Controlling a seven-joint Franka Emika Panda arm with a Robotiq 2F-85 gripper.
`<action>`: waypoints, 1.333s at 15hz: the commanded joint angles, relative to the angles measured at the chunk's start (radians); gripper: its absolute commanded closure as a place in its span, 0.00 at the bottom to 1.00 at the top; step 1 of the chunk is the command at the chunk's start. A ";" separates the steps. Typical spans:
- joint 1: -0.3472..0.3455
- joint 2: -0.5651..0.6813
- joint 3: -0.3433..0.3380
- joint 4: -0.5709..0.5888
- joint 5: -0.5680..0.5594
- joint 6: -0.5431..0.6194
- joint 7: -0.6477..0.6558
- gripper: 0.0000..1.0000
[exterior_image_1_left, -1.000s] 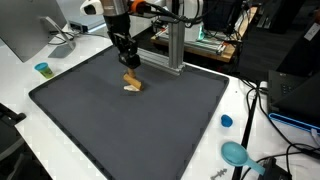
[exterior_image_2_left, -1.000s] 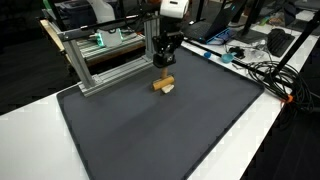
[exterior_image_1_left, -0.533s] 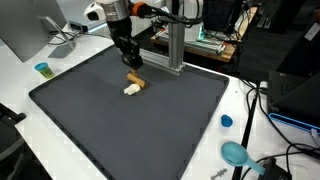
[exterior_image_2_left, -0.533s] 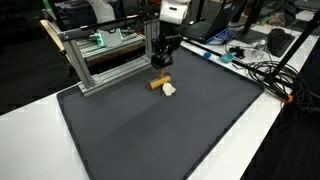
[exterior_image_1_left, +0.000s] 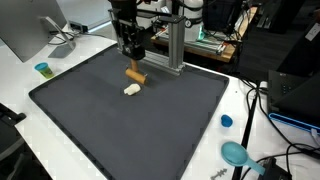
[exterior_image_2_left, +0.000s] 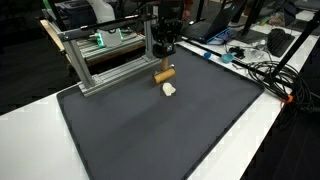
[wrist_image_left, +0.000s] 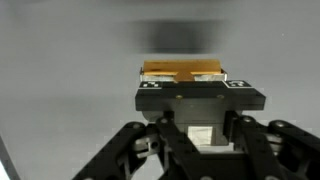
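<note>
My gripper hangs over the far part of the dark grey mat, and it also shows in an exterior view. It is shut on a small brown wooden roller and holds it just above the mat; the roller also shows in an exterior view. A small cream-white piece lies on the mat right below and in front of the roller, and shows in an exterior view. In the wrist view the roller shows past the black jaws.
An aluminium frame stands at the mat's far edge, close behind the gripper, also in an exterior view. A small blue cup, a blue cap and a teal dish sit on the white table. Cables lie beside the mat.
The gripper has risen with the brown roller, lifting it off the mat. The cream-white piece has separated from the roller and stayed on the mat.
</note>
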 joint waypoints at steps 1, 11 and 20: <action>0.007 -0.035 0.004 -0.081 -0.052 0.184 0.081 0.78; 0.004 -0.023 0.001 -0.143 -0.091 0.270 0.154 0.78; -0.002 0.043 -0.004 -0.106 -0.064 0.268 0.136 0.78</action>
